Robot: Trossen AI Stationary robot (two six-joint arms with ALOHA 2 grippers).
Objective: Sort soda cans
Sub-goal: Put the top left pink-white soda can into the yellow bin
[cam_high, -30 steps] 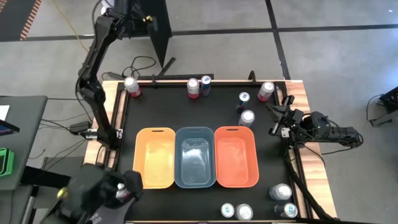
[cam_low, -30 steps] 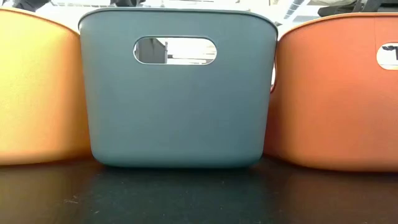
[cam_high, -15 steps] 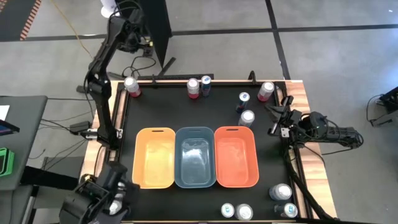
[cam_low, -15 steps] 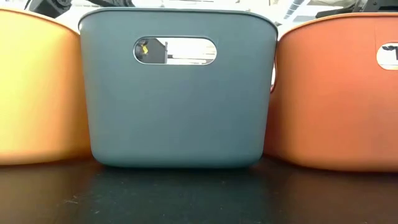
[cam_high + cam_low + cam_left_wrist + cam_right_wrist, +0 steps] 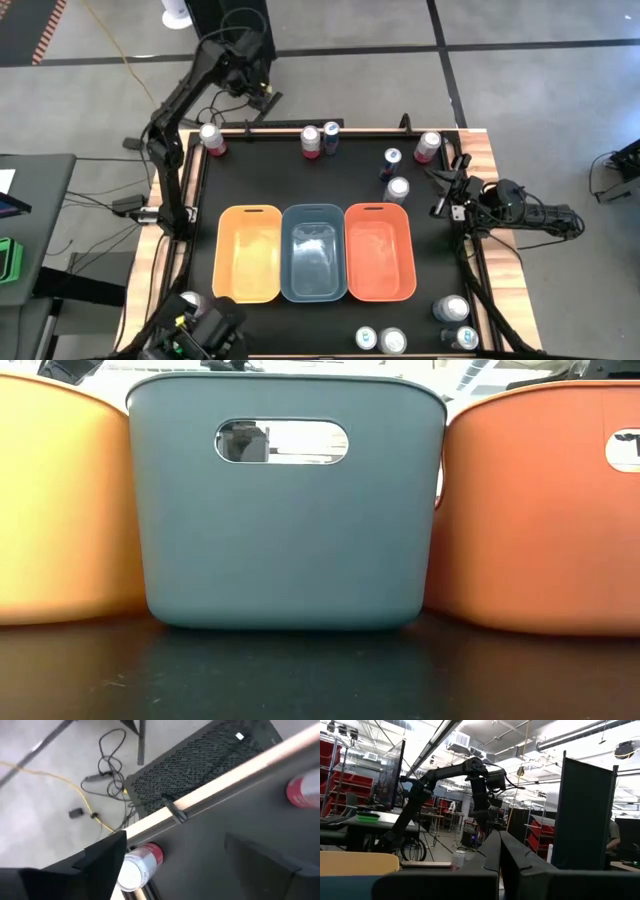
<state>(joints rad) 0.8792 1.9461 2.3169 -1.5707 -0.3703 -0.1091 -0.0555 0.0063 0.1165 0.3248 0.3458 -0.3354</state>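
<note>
no readable text, labels or brands on cans, bins or table.

My table mat (image 5: 260, 180) is black, edged in pale wood (image 5: 210, 792). At its centre sit a yellow-orange bin (image 5: 249, 254), a grey-blue bin (image 5: 314, 252) and a red-orange bin (image 5: 380, 251). Toward twelve o'clock stand a red can (image 5: 311, 142) and a blue can (image 5: 331, 134), both silver-topped. My arms are black; a yellow cable (image 5: 60, 782) crosses the grey floor.

Left gripper (image 5: 252, 88) up high past the table's far-left corner, arm stretched tall, fingers (image 5: 105, 862) spread apart. Right gripper (image 5: 447, 190) parked high at the right edge, fingers (image 5: 492, 851) pressed together.
</note>
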